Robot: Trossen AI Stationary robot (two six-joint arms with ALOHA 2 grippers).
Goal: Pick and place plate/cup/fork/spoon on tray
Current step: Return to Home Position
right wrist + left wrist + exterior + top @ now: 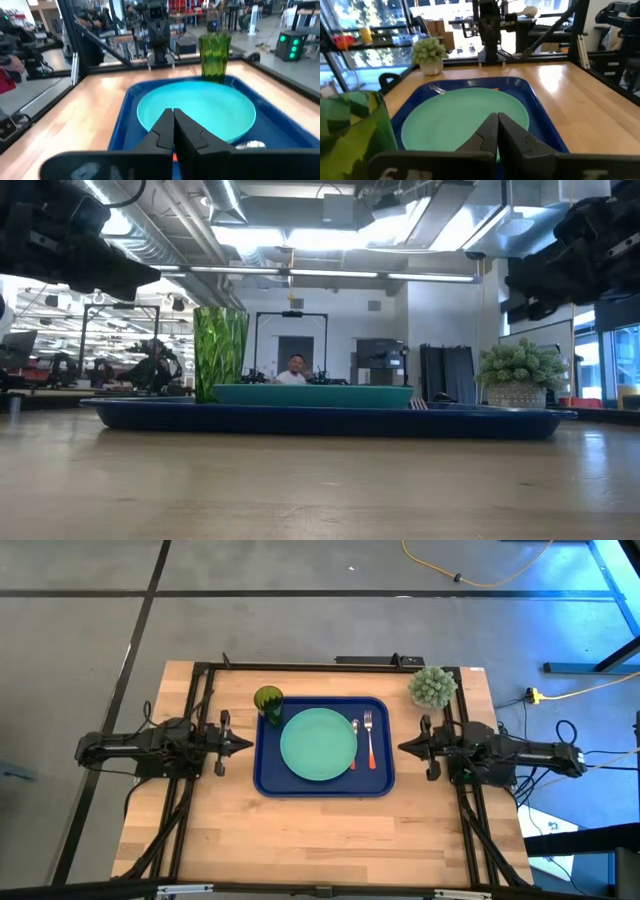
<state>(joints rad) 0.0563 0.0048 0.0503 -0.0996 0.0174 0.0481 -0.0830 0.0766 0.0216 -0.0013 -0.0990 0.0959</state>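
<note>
The dark blue tray (268,775) lies mid-table. The mint-green plate (318,744) rests flat in its middle and shows in both wrist views (460,117) (200,110). The dark-green cup (268,702) stands upright on the tray's far left corner (220,352) (215,52). The spoon (355,745) and the fork (370,740), both with orange-red handles, lie side by side on the tray right of the plate. My left gripper (250,743) is shut and empty just left of the tray. My right gripper (402,748) is shut and empty just right of it.
A pale green fuzzy plant (432,687) in a small pot stands at the table's far right corner. Bare wood lies toward the near edge (320,840). People sit in the room beyond the table (294,370).
</note>
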